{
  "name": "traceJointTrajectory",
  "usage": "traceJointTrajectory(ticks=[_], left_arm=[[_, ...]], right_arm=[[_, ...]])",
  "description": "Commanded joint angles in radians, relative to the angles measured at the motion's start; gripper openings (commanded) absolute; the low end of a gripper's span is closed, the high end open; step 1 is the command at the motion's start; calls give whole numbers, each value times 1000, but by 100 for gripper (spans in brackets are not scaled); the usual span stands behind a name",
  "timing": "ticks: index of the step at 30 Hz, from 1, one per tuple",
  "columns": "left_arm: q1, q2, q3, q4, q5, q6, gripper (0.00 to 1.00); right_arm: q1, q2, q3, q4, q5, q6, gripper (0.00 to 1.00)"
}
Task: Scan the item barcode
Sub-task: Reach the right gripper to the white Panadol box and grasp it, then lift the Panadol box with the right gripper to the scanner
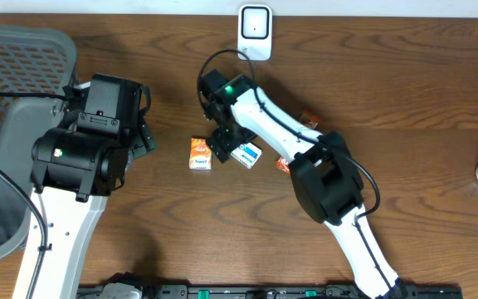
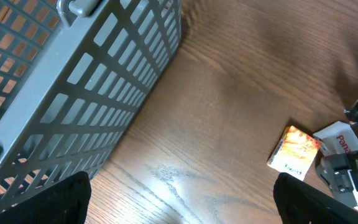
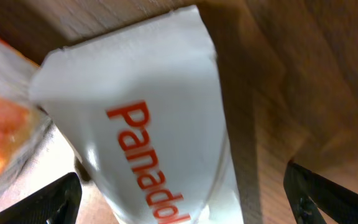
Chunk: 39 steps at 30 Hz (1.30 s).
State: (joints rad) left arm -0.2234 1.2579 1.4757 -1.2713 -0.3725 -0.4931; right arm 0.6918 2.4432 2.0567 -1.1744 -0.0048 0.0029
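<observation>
- Panadol box lies flat mid-desk, just beside the orange box. Can't tell from above whether the two touch.
- right gripper sits right over the Panadol box, jaws wide, one finger on either side of it. Nothing is clamped.
- left gripper is also wide and empty, hanging over bare desk next to the grey basket.
- scanner stands at the far edge, well apart from the box.
- Handling guess: a thin card carton, light, stiff along the edges. The broad faces would probably dent under a hard squeeze.
- The print looks glossy, so a loose pinch could slip.
- Best hold, I'd say: across the narrow width, on the long edges, near the middle so it doesn't swing.
- Keep the fingers off the barcode face. Can't see which face that is from here.
- It lies flat, so there's little side wall to grab. The fingers need to drop close to the desk.
- Risk: closing could nudge the orange box, which is tight on one side.
</observation>
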Motion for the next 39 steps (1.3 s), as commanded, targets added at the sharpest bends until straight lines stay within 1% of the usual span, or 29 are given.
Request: traceJointTrajectory(ticks=[1, 2, 3, 4, 6, 8, 10, 11, 14, 18, 21, 23, 26, 27, 29, 30, 34, 39], left_arm=[[5, 5, 0, 0, -13, 10, 94], [5, 5, 0, 0, -13, 10, 94], [5, 5, 0, 0, -13, 10, 94], [5, 5, 0, 0, -13, 10, 94], [5, 5, 0, 0, -13, 10, 94], [5, 5, 0, 0, -13, 10, 94], [5, 5, 0, 0, -13, 10, 94], [5, 5, 0, 0, -13, 10, 94], [5, 5, 0, 0, -13, 10, 94], [5, 5, 0, 0, -13, 10, 94], [5, 5, 0, 0, -13, 10, 94], [5, 5, 0, 0, -13, 10, 94], [5, 5, 0, 0, -13, 10, 94], [5, 5, 0, 0, -13, 10, 94], [5, 5, 0, 0, -13, 10, 94], [5, 5, 0, 0, -13, 10, 94], [5, 5, 0, 0, -13, 10, 94], [5, 5, 0, 0, -13, 10, 94]], right_arm=[[14, 74, 9, 14, 23, -53, 99], [14, 80, 9, 12, 28, -62, 94], [14, 86, 9, 12, 29, -64, 85], [15, 86, 9, 12, 29, -64, 80], [20, 86, 9, 14, 29, -64, 63], [28, 86, 10, 9, 20, -63, 50], [30, 86, 10, -13, 11, -60, 46], [30, 86, 11, -25, 1, -60, 43], [27, 85, 46, -105, -113, -60, 32], [13, 85, 137, -204, -243, -65, 32], [-24, 85, 249, -320, -351, -73, 32], [-58, 85, 328, -411, -444, -111, 33], [-101, 85, 394, -513, -526, -126, 33], [-126, 82, 403, -527, -567, -128, 29], [-156, 74, 403, -526, -646, -138, 34], [-174, 72, 403, -525, -691, -151, 34], [-227, 72, 403, -525, -774, -151, 34], [-290, 72, 403, -525, -962, -192, 34]])
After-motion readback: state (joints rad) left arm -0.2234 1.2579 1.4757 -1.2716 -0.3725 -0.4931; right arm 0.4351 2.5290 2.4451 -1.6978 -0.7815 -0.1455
